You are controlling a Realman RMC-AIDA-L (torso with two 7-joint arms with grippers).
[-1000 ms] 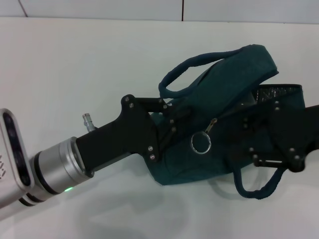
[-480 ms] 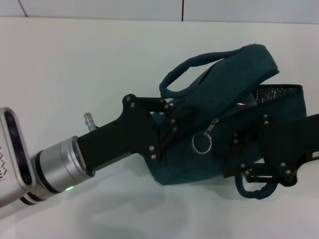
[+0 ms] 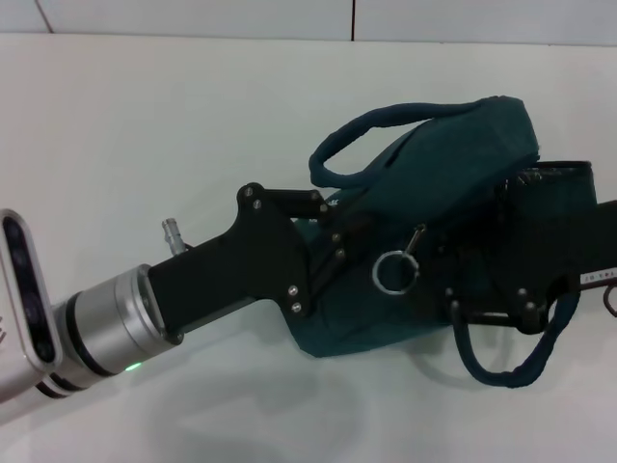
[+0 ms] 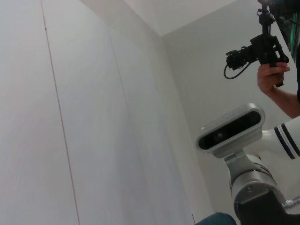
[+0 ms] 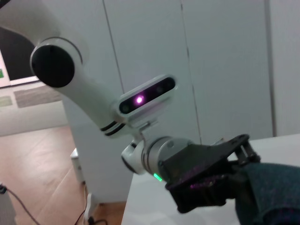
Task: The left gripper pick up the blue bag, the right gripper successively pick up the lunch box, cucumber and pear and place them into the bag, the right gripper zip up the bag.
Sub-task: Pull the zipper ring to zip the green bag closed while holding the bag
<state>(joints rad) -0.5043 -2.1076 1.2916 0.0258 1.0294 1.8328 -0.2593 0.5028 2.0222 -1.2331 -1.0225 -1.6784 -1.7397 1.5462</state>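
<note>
You have the left gripper (image 3: 333,241) reaching in from the lower left of the head view, its fingers pinched onto the near-left edge of the blue bag (image 3: 434,183), just below the rear cord handle (image 3: 366,135). The bag sits right of centre on the white table (image 3: 145,125), tilted, with its top flap bulging upward and a strip of dark lining showing at the open right end. The zip's ring pull (image 3: 393,273) hangs on the front face, its tab angled up to the right. Your right gripper (image 3: 487,299) comes in from the right edge and lies low across the bag's front, beside the front handle (image 3: 511,367), which loops down to the table; you cannot tell from these views how its fingers stand. The right wrist view shows the left arm's claw pressed against teal fabric. Lunch box, cucumber and pear are not visible.
</note>
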